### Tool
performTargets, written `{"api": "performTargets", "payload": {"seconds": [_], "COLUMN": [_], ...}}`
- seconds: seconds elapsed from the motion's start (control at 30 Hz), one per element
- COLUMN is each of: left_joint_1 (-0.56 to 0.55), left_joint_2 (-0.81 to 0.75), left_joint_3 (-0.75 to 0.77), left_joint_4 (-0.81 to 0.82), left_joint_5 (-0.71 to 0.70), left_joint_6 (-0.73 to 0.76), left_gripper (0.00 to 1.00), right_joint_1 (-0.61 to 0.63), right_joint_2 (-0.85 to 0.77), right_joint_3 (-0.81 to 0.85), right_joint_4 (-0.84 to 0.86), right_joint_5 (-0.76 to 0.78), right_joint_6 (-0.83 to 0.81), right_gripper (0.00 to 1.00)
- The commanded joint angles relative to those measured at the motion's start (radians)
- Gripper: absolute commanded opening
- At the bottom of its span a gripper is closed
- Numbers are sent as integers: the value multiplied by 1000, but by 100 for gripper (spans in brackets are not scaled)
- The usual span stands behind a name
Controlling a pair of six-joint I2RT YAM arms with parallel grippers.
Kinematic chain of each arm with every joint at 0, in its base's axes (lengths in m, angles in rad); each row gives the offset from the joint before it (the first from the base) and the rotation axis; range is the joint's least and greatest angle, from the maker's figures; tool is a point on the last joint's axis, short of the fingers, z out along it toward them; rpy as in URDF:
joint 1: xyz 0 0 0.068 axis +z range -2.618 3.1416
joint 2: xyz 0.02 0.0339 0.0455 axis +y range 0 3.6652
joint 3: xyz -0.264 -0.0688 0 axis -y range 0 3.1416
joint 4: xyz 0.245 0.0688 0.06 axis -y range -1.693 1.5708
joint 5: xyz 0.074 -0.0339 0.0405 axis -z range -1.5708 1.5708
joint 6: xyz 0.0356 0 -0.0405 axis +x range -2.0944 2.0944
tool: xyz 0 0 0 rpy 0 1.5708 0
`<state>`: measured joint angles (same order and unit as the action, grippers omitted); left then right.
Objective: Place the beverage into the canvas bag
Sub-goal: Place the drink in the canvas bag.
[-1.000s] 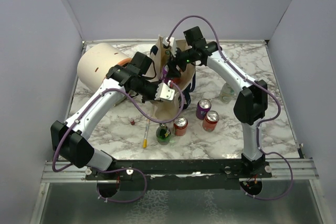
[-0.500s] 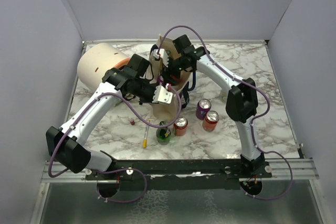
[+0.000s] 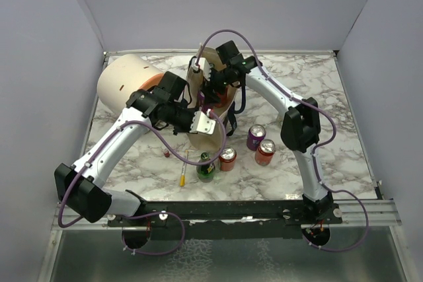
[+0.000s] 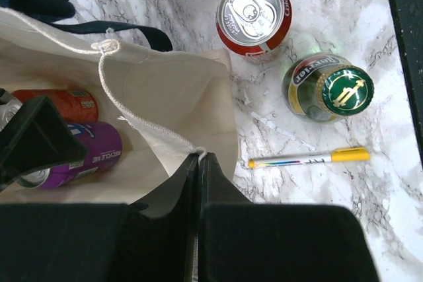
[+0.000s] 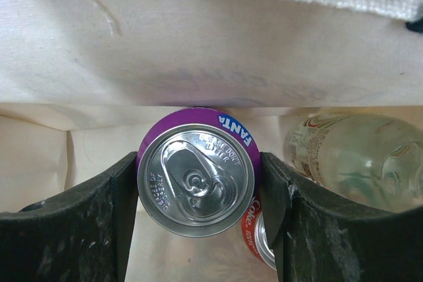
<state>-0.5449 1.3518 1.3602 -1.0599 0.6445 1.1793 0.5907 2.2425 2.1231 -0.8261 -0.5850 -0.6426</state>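
Observation:
The cream canvas bag (image 3: 210,135) stands upright mid-table with navy handles. My left gripper (image 4: 198,158) is shut on the bag's rim (image 4: 152,133) and holds the mouth open. My right gripper (image 5: 198,189) reaches down inside the bag, shut on an upright purple Fanta can (image 5: 196,181), one finger on each side. In the top view the right gripper (image 3: 213,90) is over the bag's mouth. A red cola can (image 5: 259,234) and a clear bottle (image 5: 344,156) lie in the bag below. The left wrist view shows a purple can (image 4: 89,156) and a red can (image 4: 63,102) inside.
A cream-and-orange drum (image 3: 125,84) lies at the back left. Right of the bag stand a purple can (image 3: 256,137) and a red can (image 3: 265,152). In front stand another red can (image 3: 227,158) and a green bottle (image 3: 206,168). A yellow pen (image 3: 183,173) lies nearby.
My right gripper has moved left and down into the bag's mouth with the purple can. My left arm has shifted slightly left, still holding the rim.

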Motion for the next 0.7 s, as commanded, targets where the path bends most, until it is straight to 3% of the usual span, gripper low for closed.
{"api": "performTargets", "payload": {"seconds": [0.0, 0.67], "left_joint_1": [-5, -4], "left_joint_2": [-22, -22], "left_joint_3": [-34, -21], "left_joint_4": [-55, -19], "left_joint_5": [-9, -47], "left_joint_6": [12, -52], "left_gripper": [0, 0], "right_joint_1": [10, 17], "right_joint_2": [23, 81], "right_joint_3": [63, 55], "right_joint_4": [48, -10], "right_joint_5": [-17, -16], "right_joint_6": [-18, -100], "right_gripper": [1, 9]}}
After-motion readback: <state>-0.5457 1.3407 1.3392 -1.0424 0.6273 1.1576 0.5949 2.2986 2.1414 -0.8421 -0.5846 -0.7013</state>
